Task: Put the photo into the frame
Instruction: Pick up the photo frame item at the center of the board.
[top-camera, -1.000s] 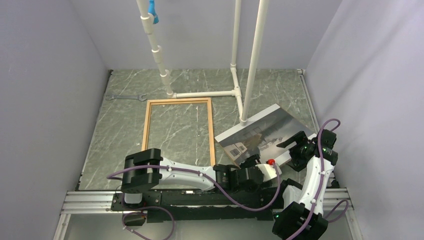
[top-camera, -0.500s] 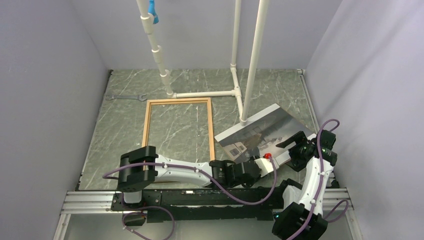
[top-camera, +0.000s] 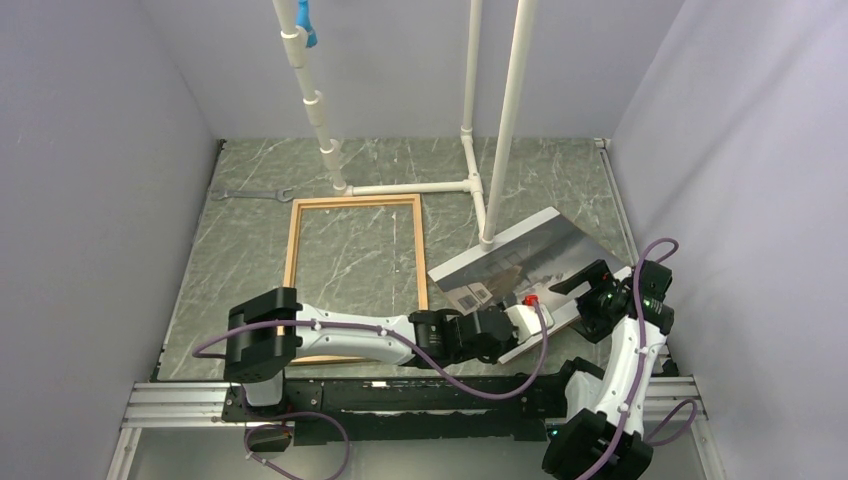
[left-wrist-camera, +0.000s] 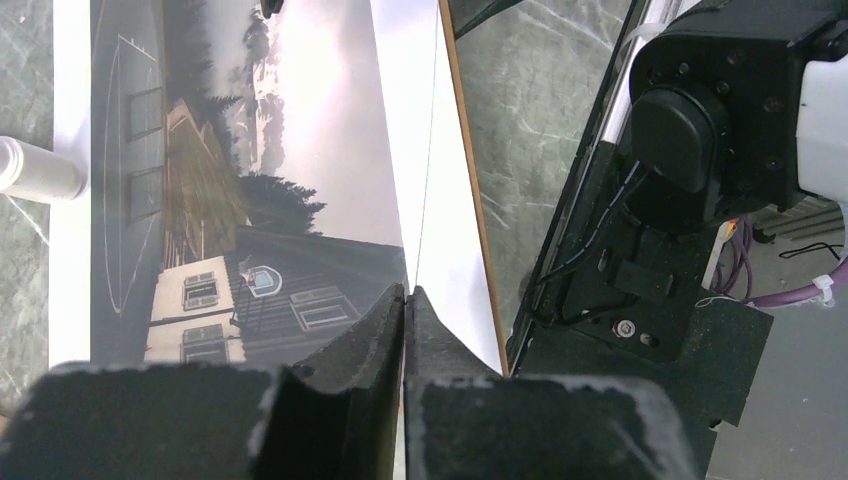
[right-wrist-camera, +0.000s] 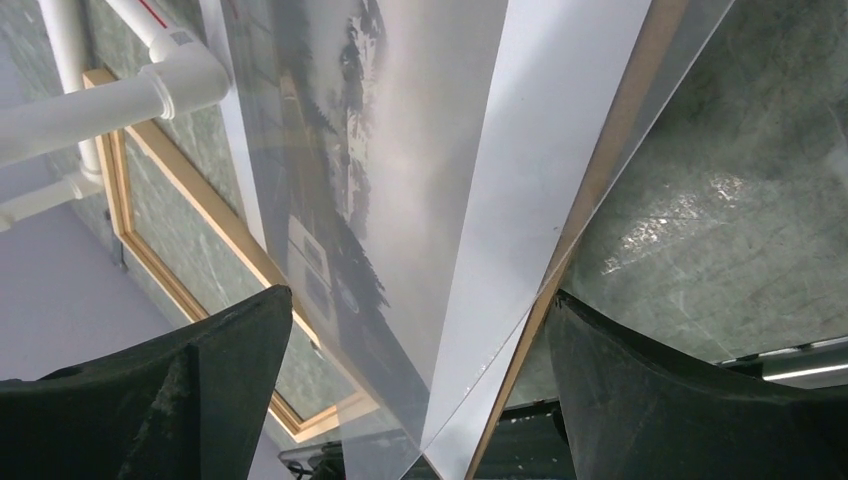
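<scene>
left gripper (left-wrist-camera: 405, 297) pinches a clear plastic sheet by its edge, above the white-bordered grey landscape photo print (left-wrist-camera: 300, 150); right gripper (right-wrist-camera: 420, 300) gapes wide, holding nothing.

near right corner of the frame (top-camera: 292, 250) lay hidden under the left arm (top-camera: 350, 335), near edge of the photo (top-camera: 530, 255) was covered by the left gripper (left-wrist-camera: 405, 295), white pipes (top-camera: 510, 110) were cut off at the top

Robot lab test cell: plain lilac walls (top-camera: 90, 200) boxing marble-pattern table (top-camera: 540, 170), white pipe rig (top-camera: 510, 120) far, aluminium rail (top-camera: 180, 400) near
</scene>
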